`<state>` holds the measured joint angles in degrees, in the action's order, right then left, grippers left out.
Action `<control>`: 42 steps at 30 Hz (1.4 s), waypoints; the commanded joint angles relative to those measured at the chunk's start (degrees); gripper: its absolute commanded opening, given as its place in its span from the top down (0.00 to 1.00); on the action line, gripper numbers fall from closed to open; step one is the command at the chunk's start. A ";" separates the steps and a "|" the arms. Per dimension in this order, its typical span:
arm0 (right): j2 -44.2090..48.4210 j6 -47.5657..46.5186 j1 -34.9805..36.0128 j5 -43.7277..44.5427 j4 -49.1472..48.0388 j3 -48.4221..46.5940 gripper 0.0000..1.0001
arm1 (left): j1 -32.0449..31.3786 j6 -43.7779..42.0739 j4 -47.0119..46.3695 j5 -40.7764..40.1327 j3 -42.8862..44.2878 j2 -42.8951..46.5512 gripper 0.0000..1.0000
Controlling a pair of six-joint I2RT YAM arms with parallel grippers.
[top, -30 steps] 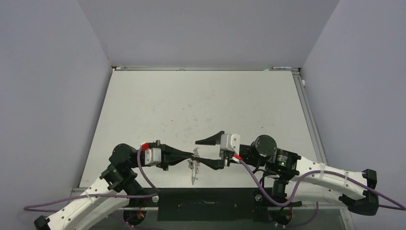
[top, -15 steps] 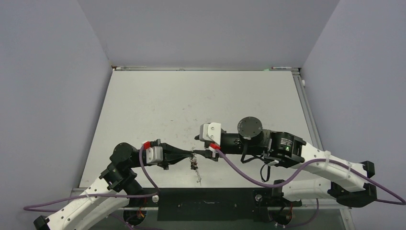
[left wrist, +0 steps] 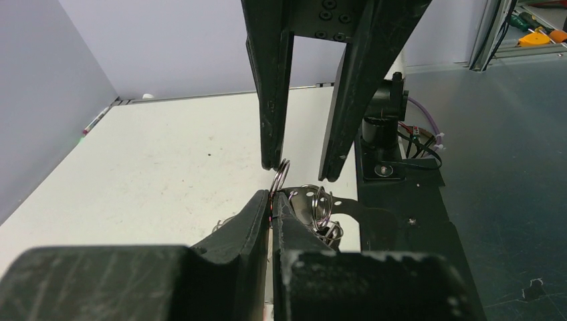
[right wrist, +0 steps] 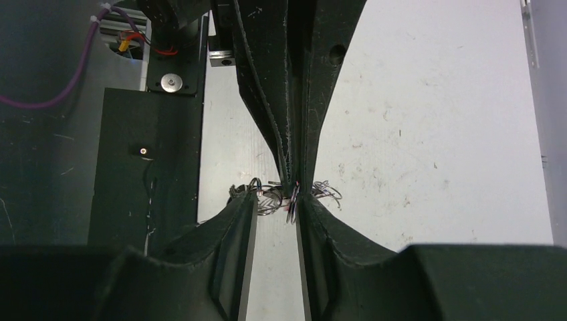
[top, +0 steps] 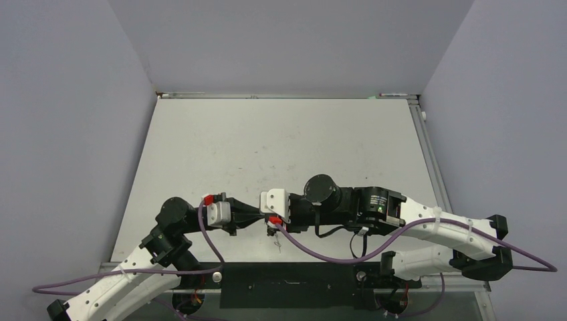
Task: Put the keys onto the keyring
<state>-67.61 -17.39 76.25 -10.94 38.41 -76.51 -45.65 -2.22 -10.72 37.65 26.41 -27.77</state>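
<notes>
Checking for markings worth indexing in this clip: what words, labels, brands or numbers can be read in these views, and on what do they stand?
No text can be read in any of the three views.
Pale print on the right arm's black joint housing: too small to read.
Both wrist views: no lettering in sight.
</notes>
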 commanded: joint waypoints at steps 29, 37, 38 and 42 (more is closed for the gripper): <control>1.56 -1.77 1.13 5.47 -2.86 -0.01 0.77 | 0.12 -0.42 -2.12 -0.73 3.38 0.08 1.00; 0.62 -1.82 1.12 5.95 -2.22 0.07 0.78 | 0.12 -0.47 -2.13 -0.73 3.30 0.07 1.00; 0.64 -1.78 1.18 5.95 -2.13 0.10 0.78 | 0.16 -0.49 -2.14 -0.73 3.29 0.02 1.00; 0.41 -1.69 1.16 6.02 -1.90 0.16 0.76 | 0.12 -0.45 -2.12 -0.72 3.32 0.08 1.00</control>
<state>-66.92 -18.92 76.97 -6.26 38.22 -76.47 -45.65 -2.22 -10.44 37.54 26.41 -27.88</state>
